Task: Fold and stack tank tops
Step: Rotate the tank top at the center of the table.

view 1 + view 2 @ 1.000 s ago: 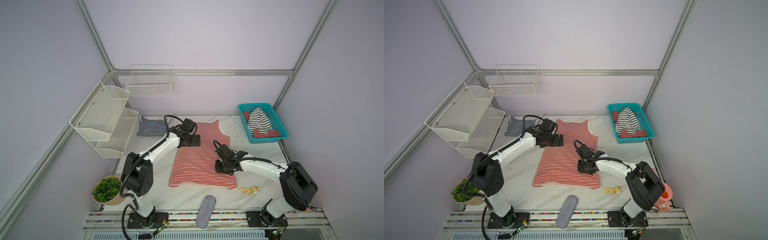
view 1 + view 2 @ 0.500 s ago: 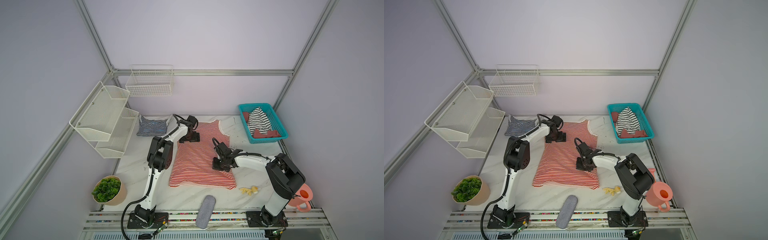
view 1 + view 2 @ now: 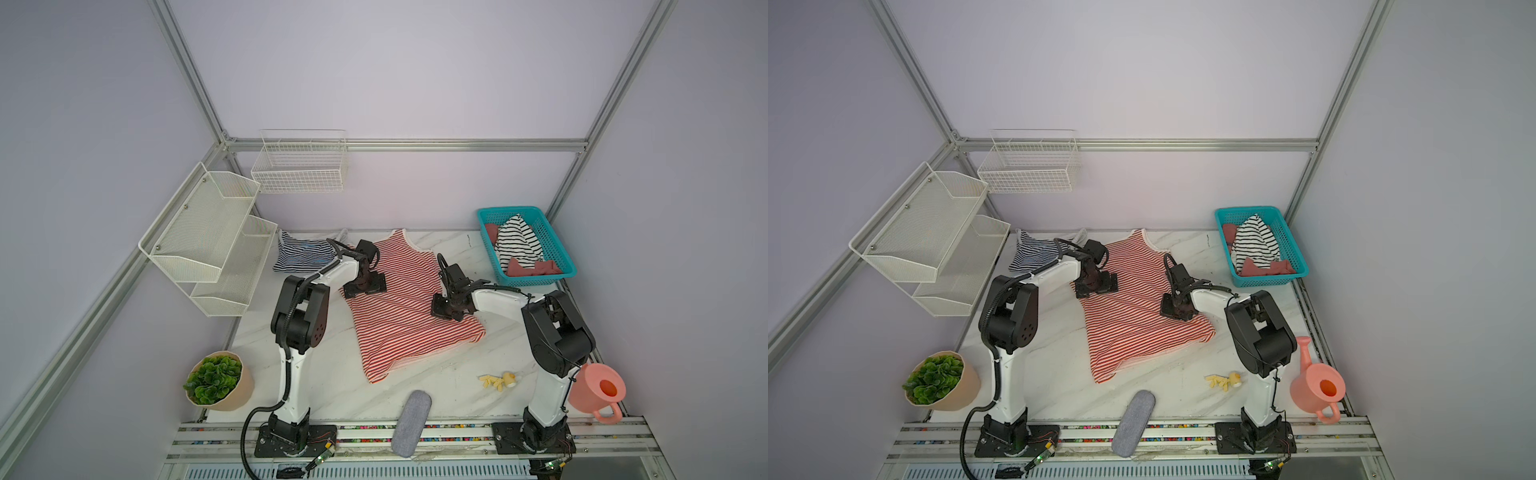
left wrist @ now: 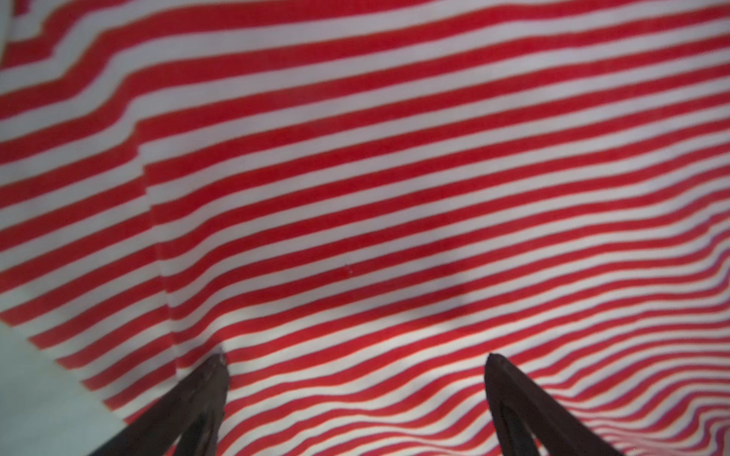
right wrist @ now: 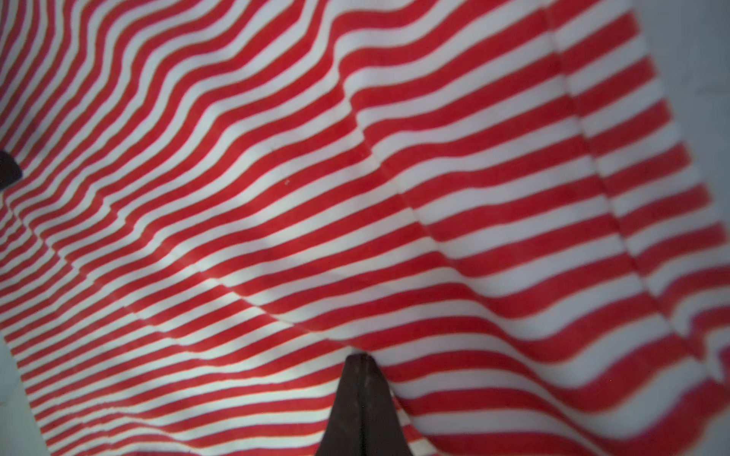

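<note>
Marble tabletop [image 3: 332, 374] bore the red-and-white tank top [image 3: 407, 316] askew at centre, my right gripper [image 5: 361, 357] pinched shut on it, left gripper [image 4: 355, 357] gaping over it; dragging one-sided, I feared, would bunch it.

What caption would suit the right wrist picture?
Right gripper closed on a wrinkled red-and-white striped tank top.

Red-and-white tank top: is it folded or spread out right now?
Spread, not folded. In both top views the red-and-white tank top lies open from strap to hem on the table, skewed and rippled.
</note>
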{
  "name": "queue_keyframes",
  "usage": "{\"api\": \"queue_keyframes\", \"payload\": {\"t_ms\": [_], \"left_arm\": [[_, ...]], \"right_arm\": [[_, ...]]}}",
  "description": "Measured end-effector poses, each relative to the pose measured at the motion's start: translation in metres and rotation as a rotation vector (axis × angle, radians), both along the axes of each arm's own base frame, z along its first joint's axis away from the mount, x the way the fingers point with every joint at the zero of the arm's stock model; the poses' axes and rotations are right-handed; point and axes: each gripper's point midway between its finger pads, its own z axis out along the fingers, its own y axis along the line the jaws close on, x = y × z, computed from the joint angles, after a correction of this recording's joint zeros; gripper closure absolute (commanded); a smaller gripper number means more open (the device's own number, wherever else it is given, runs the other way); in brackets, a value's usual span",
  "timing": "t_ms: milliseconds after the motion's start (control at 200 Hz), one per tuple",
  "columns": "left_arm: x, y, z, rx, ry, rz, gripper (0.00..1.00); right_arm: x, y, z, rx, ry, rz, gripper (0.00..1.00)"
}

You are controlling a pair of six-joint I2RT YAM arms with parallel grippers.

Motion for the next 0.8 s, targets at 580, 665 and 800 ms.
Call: {"api": "queue_keyframes", "payload": {"t_ms": [580,665,800], "left_arm": [[-0.081,-0.062,0.007,-0.259,-0.029,-0.044,0.0],[-0.091,-0.081,0.007,-0.289,-0.034,-0.065,0.0],[-0.105,-0.107,0.009,-0.34,-0.043,-0.091,0.0]], "right_arm": [[0.107,-0.06,-0.002,-0.122,-0.065,-0.041,0.89],[0.125,-0.067,-0.002,-0.14,-0.077,-0.04,0.89],[0.15,-0.071,-0.002,-0.157,-0.094,-0.024,0.89]]}}
